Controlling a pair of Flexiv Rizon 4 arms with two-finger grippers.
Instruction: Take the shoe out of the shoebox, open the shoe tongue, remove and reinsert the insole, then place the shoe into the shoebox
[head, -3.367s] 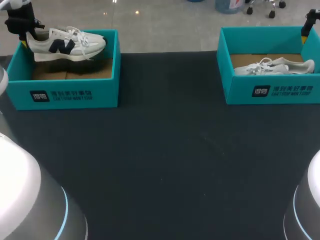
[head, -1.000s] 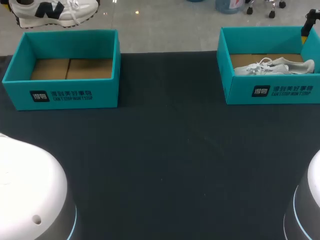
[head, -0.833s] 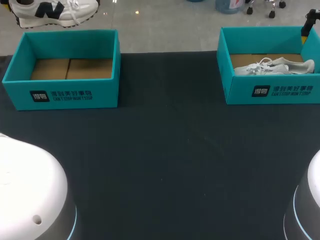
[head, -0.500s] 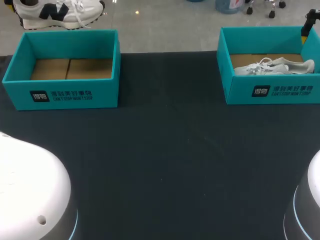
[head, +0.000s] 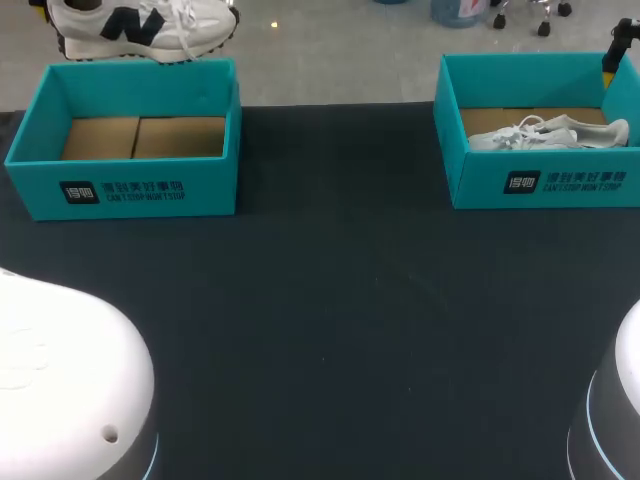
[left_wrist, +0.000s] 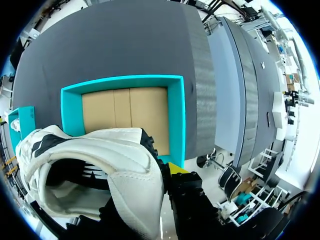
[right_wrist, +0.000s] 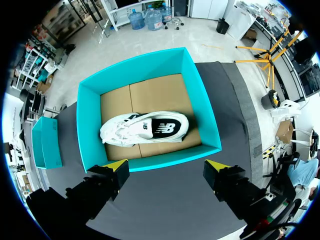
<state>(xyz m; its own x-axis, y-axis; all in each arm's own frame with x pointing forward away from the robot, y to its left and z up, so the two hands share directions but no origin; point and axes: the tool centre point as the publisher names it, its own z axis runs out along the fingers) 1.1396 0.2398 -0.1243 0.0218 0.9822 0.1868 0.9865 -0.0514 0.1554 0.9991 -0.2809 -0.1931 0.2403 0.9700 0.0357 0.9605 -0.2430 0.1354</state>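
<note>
A white shoe with a dark logo (head: 140, 30) hangs above the back wall of the left teal shoebox (head: 140, 190), whose cardboard floor is bare. In the left wrist view my left gripper (left_wrist: 152, 192) is shut on the heel collar of this shoe (left_wrist: 95, 165), one yellow fingertip (left_wrist: 175, 169) showing outside it, with the shoebox (left_wrist: 175, 120) below. A second white shoe (head: 550, 133) stands on its sole in the right shoebox (head: 560, 185). My right gripper (right_wrist: 166, 167) stands open high above that shoebox's (right_wrist: 85, 125) near wall, with the shoe (right_wrist: 145, 129) inside.
The dark table mat (head: 340, 300) spreads between the two shoeboxes and toward the front. The white bases of my arms (head: 60, 380) fill the lower corners of the head view. My right gripper's finger (head: 612, 55) shows at the far right edge.
The left gripper has carried the shoe to the right, after lifting it out of the left shoebox. The right arm has not moved.
</note>
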